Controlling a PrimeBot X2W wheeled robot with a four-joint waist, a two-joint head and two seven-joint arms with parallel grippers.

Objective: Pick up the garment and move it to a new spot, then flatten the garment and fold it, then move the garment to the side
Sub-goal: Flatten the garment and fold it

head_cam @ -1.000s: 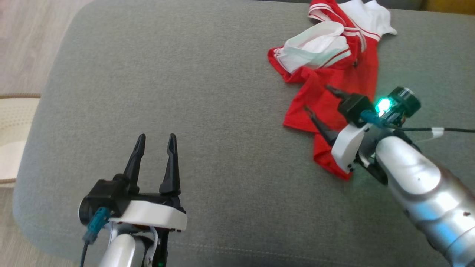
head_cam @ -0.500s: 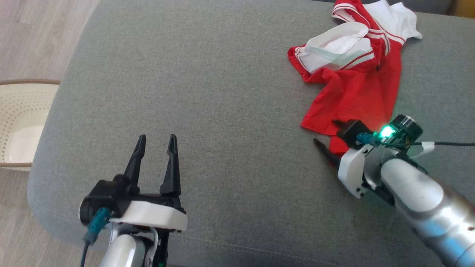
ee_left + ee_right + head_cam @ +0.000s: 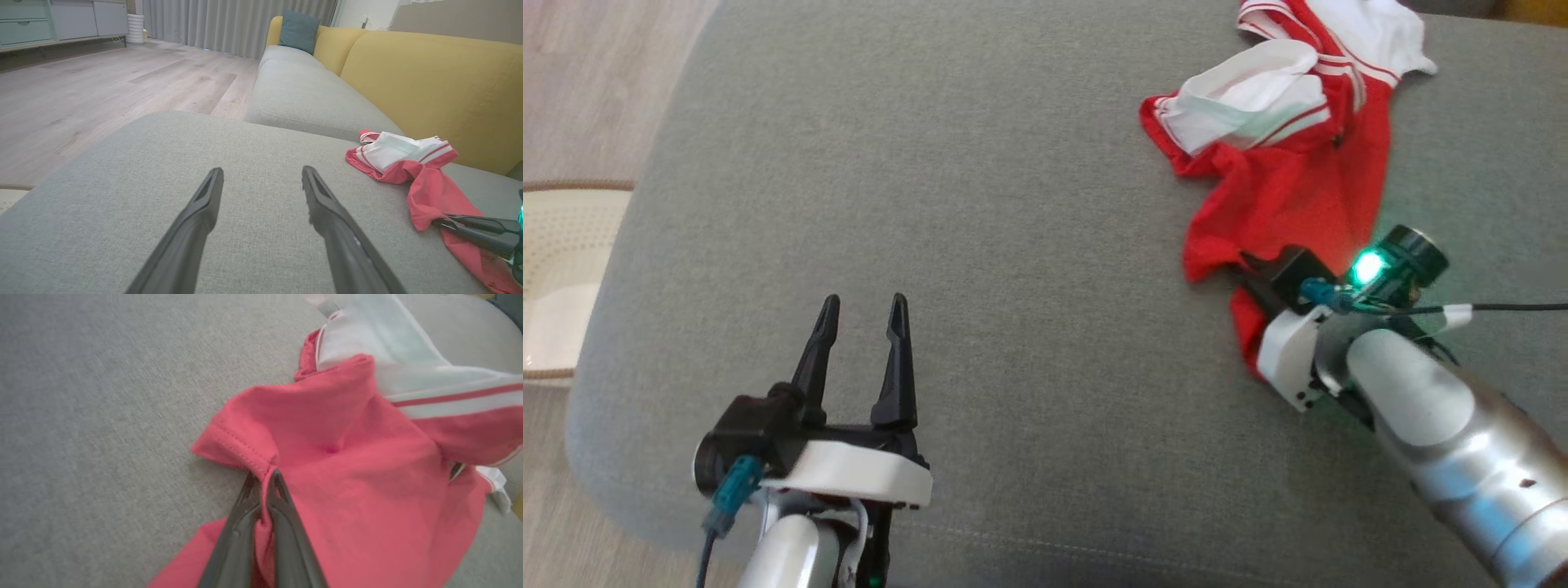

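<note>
**Right gripper pinches the red hem, and a short drag comes next**

The right gripper point(image 3: 264, 477) is closed on a fold of the garment point(image 3: 1298, 188). In the right wrist view its two dark fingers meet with a ridge of red cloth squeezed between them, just below the stitched hem. The cloth puckers upward around the pinch. The rest of the garment, red with a white striped collar part, lies crumpled on the grey seat cushion point(image 3: 1013, 204), at its far right and close to the yellow backrest point(image 3: 429, 81). The left gripper point(image 3: 863, 300) hovers over bare cushion well apart from the garment, with its fingers spread and nothing between them.

This looks like the first step, spreading the garment out, with the grasp only just made. The next move calls for a short drag along the cushion, toward the robot and to its left. The hold is on a thin edge fold, so a slow drag would suit it, since a quick pull might let the cloth slide out.

Half a second ago the right gripper's fingers stood apart at the near edge of the red cloth. Now they are shut, and the hem there has bunched into a raised ridge. The left gripper holds the same pose as before. The head view itself has shifted a little, so the garment's small change of place in the picture is the camera's doing
</note>
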